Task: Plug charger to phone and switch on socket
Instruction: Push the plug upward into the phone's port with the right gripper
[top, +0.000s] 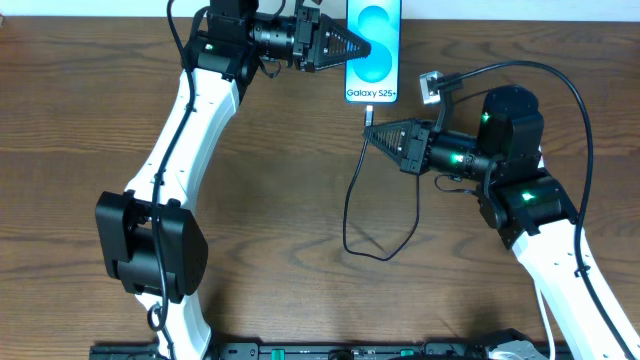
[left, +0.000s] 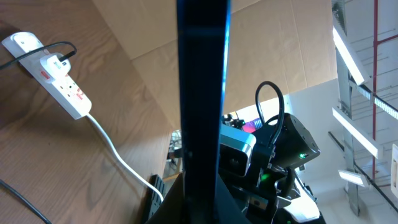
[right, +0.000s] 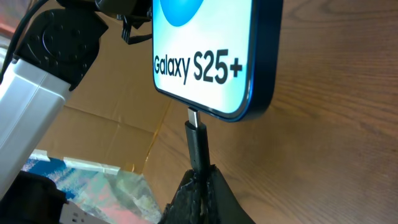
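Phone (top: 373, 50) is held up above the table (top: 280, 180), blue screen up, with the "Galaxy S25+" line at its near end. It is raised well clear of the wood.

Left gripper (top: 348, 46) comes in from the left and is closed on the phone's long edge. In the left wrist view the phone stands edge-on as a dark bar between the fingers.

Right gripper (top: 372, 131) is just near of the phone's bottom end, pointing at it, jaws pinched tight on the plug (right: 199, 140) of the charger (top: 347, 215). The right wrist view shows the plug upright in the fingertips. Its silver tip is just short of the port in the phone's bottom edge, and a short length of metal is exposed between plug body and frame.

The charger cable drops from the plug toward the near side, loops on the table and curls back up toward the right arm.

Socket (left: 59, 78) appears only in the left wrist view. It lies on the wood well apart from the phone, red marks on top, a black lead plugged in near its round end and a white cord (left: 118, 155) trailing off. Switch positions too small to read.
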